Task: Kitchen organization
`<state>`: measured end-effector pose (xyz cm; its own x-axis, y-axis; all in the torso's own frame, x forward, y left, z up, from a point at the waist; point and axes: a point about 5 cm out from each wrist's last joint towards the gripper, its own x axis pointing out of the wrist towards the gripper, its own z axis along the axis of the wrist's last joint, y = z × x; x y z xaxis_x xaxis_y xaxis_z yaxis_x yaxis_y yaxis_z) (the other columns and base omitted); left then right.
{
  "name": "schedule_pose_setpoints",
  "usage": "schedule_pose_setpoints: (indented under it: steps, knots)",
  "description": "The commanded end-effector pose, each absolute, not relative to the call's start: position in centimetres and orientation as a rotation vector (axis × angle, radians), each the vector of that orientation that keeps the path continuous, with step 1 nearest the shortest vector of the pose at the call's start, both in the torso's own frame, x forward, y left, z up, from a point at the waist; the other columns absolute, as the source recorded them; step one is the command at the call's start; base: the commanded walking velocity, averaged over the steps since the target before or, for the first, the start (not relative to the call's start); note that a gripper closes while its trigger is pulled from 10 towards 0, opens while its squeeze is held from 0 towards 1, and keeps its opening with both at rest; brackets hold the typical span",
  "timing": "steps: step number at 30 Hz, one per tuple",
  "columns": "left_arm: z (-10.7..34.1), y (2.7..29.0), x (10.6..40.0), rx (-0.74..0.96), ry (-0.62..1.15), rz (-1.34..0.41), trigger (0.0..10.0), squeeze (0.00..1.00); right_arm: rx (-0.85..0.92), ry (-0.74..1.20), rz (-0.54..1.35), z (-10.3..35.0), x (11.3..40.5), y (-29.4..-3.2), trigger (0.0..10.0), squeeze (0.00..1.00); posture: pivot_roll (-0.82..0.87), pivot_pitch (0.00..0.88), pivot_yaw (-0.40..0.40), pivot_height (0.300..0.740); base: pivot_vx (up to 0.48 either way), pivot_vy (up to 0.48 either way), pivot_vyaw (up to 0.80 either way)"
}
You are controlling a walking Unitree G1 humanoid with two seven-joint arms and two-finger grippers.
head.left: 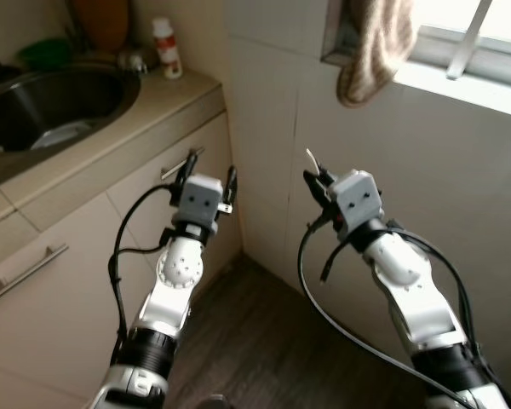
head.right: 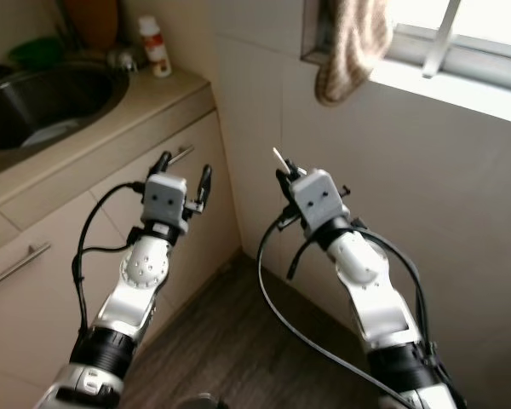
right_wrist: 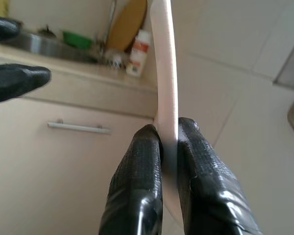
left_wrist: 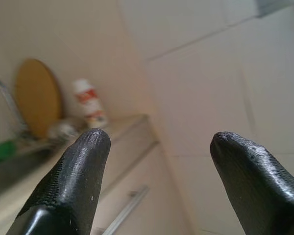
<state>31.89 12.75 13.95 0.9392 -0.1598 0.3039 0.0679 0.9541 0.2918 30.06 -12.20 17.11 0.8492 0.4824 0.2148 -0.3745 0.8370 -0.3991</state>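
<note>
Beige kitchen, black pincers, one pale strip

The bench [head.left: 111, 128] is tan and the cabinet fronts [head.left: 85, 247] below it cream, with silvery bar handles [head.left: 30, 270]; the sink [head.left: 51, 106] is dull steel grey, and the wall tiles [head.left: 264, 111] are off-white with thin darker joints. A white bottle [head.left: 166, 47] carries a red label and a white cap, beside a green bowl [head.left: 44, 53] and an orange-brown round board [left_wrist: 36, 95]. The hanging towel [head.left: 375, 47] is mottled brownish-beige. The floor [head.left: 264, 341] is dark grey-brown with wood grain. Both arms are silver-white with grey heads and black cables; the left pincer [left_wrist: 159, 147] has matt black fingers with fine ribbing, the right pincer [right_wrist: 169, 134] glossy black ones, pressed on a whitish-pink flat stick [right_wrist: 165, 63]
</note>
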Motion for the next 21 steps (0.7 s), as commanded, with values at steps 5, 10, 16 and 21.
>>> schedule_pose_setpoints:
  steps: [5, 10, 16, 21]
  knots:
    - [14.8, 12.8, 31.9, 0.27, -0.38, -0.087, 10.0, 0.0, -0.391, -0.407, 0.408, 18.7, 30.5, -12.7, 0.0, 0.0, -0.18, 0.0, 0.046, 0.74, 0.0, 0.0, 0.8]
    - [14.9, 12.9, 31.9, 0.272, -0.385, -0.084, 10.0, 0.0, -0.413, -0.452, 0.39, 19.4, 30.5, -12.8, 0.0, 0.0, -0.18, 0.0, 0.046, 0.74, 0.0, 0.0, 0.8]
    - [15.0, 12.9, 31.9, 0.273, -0.391, -0.078, 10.0, 0.0, -0.429, -0.464, 0.385, 19.2, 30.4, -12.7, 0.0, 0.0, -0.18, 0.0, 0.045, 0.74, 0.0, 0.0, 0.8]
    - [15.4, 13.1, 31.8, 0.275, -0.42, -0.067, 10.0, 0.0, -0.44, -0.487, 0.371, 19.3, 30.4, -12.7, 0.0, 0.0, -0.18, 0.0, 0.045, 0.74, 0.0, 0.0, 0.8]
